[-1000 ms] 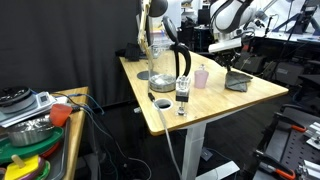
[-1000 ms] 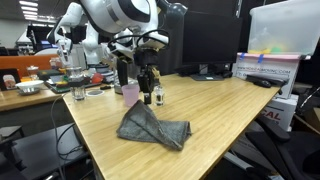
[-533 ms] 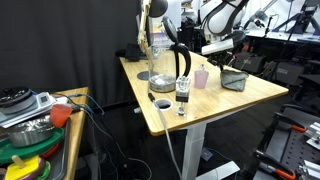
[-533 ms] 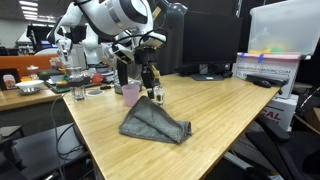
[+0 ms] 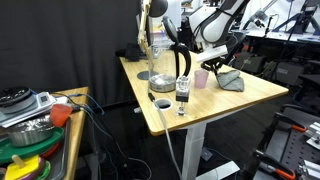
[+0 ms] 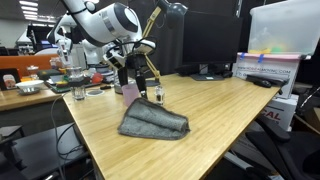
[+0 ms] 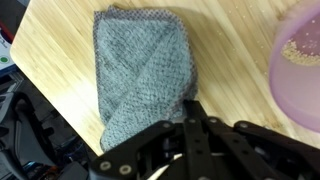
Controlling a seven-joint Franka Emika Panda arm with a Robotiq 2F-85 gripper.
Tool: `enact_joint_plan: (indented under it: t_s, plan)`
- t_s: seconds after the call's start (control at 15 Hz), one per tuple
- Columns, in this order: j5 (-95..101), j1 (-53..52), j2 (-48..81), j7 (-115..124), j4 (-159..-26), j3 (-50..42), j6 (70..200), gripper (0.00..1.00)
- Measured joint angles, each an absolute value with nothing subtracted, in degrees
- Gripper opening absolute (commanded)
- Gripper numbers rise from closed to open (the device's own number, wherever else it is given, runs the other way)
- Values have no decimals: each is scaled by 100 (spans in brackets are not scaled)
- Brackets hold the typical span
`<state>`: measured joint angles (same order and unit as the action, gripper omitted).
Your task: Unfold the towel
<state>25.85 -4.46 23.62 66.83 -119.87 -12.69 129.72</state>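
1 towel (image 7: pixel 138 78), folded into a rough rectangle, flat on the tabletop (image 6: pixel 222 108). In an exterior view it lies (image 5: pixel 233 83) near the right end of the tabletop; from the opposite side (image 6: pixel 152 121) it sits towards the near left edge.

Hand (image 7: pixel 190 108): wrist view shows the fingers drawn together to a point, tips at the towel's edge. Can't tell if any cloth is pinched between them. In both exterior views the hand (image 5: pixel 222 68) (image 6: pixel 148 82) is low over the towel's edge, on the cup side.

Others on the tabletop:
- 1 pink cup (image 5: pixel 201 77), just beside the towel and apart from it. It also shows at the right edge of the wrist view (image 7: pixel 300 70). After the towel, it is the closest thing to the hand.
- 1 small bottle (image 6: pixel 158 96), upright, near the cup.
- 1 glass kettle (image 5: pixel 167 68), left of the cup.

Side table (image 5: pixel 70 130), far left, well apart, carries bowls and clutter.
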Motion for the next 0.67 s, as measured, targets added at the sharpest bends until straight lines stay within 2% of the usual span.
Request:
enact_joint_plan:
  t_s: [0.67]
  plan:
    - [3156,-550,2637,6776,-11727,-1288,12971,0]
